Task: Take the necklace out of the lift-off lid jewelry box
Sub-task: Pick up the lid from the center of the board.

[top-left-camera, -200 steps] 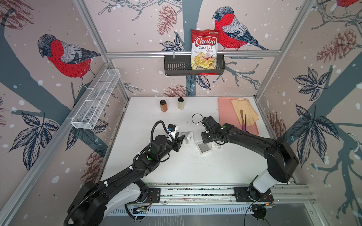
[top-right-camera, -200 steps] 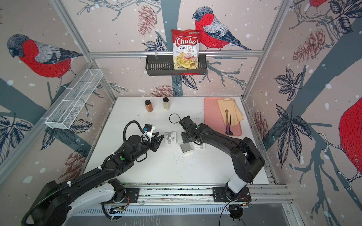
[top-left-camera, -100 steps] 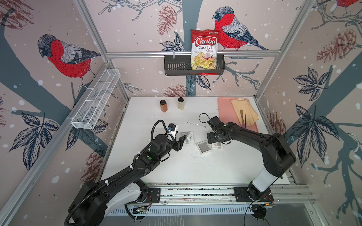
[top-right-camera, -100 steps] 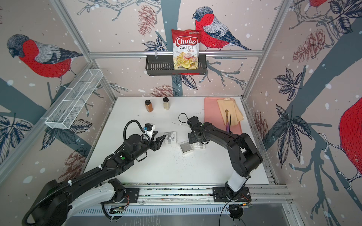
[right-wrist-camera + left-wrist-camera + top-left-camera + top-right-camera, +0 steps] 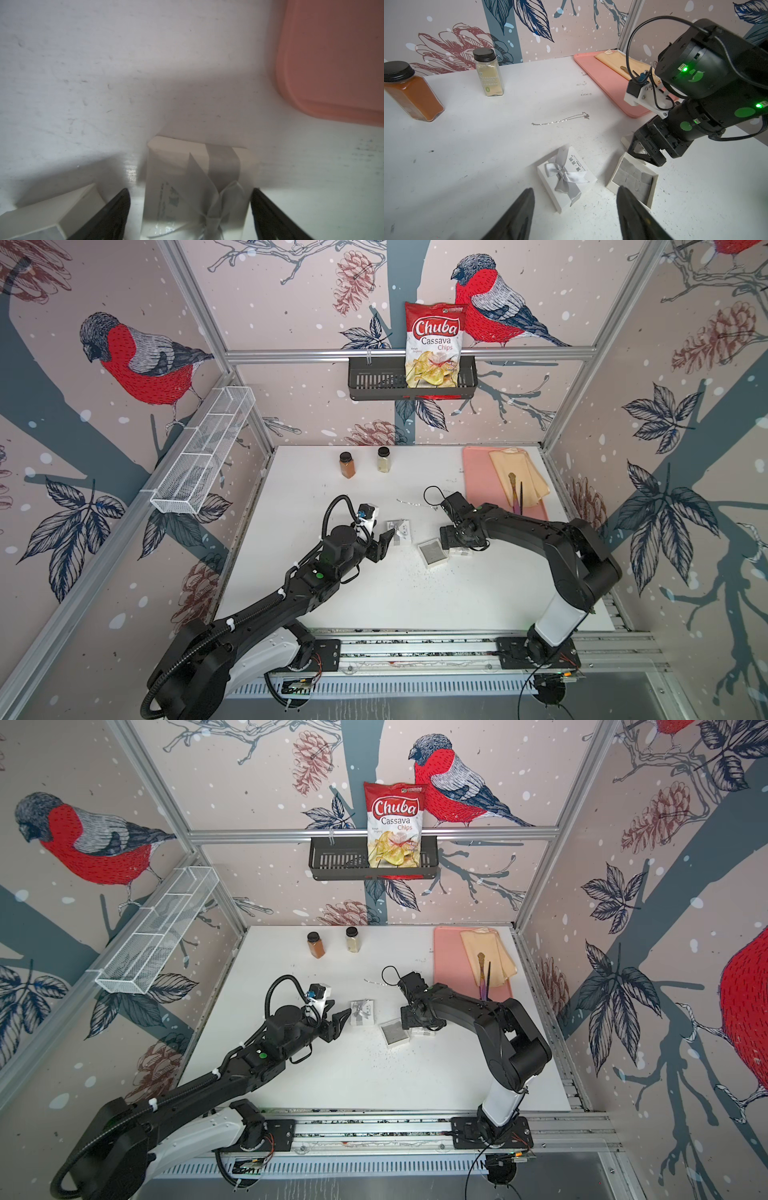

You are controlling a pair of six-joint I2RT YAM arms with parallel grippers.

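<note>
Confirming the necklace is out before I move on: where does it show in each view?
In a top view: necklace lies on the white table, left of the pink tray.
In a top view: same spot, left of the tray.
Left wrist: near the middle, stretched out on the table.
Right wrist: not in it.
Shared landmark: the pink tray, seen in all four.

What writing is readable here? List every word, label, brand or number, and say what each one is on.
"Chuba Cassava Chips": on the chip bag; its small print is unreadable.
"SEASONING POWDER": on the pale spice jar; the lines below are too small to read.
Bow-topped lid: a line of printed characters, too small to read.
Ribboned box: dark print, too blurred to read.
</note>
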